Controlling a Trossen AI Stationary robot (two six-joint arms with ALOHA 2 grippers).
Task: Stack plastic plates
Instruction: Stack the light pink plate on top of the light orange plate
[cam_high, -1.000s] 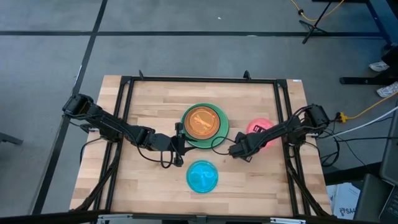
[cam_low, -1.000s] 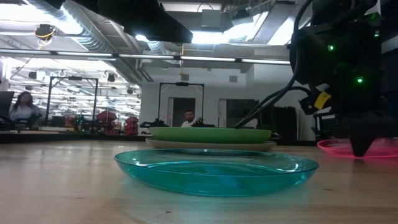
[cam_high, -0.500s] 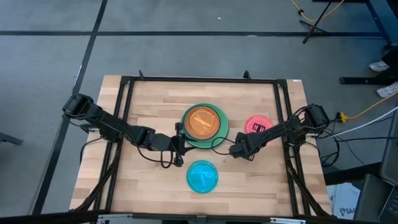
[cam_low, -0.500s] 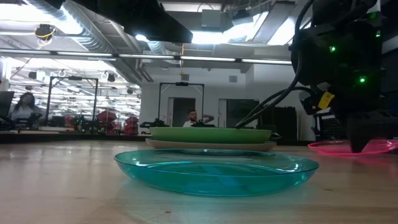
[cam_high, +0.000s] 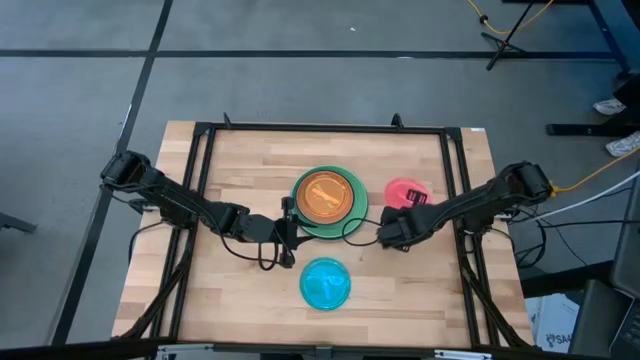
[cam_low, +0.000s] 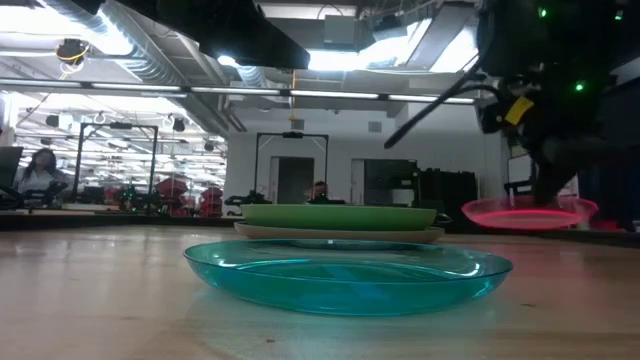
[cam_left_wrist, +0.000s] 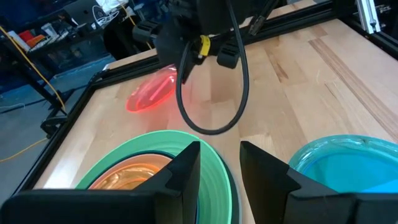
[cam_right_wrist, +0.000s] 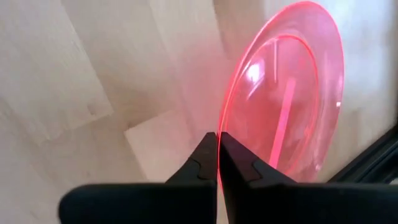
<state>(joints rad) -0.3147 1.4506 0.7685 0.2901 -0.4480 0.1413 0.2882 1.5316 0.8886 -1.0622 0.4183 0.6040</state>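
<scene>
While my right gripper has its jaws pinched on the rim of the small round pink-red plastic plate, lifted off the counter, the orange-topped plate stack lies just left of it, left gripper jaws parted.

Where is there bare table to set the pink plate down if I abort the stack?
Bare wood lies along the far edge behind the stack, and in the near right corner beside the blue plate. The near left corner is open too. The middle is crowded: the left gripper sits by the stack, and the right gripper holds the pink plate lifted beside it.
</scene>
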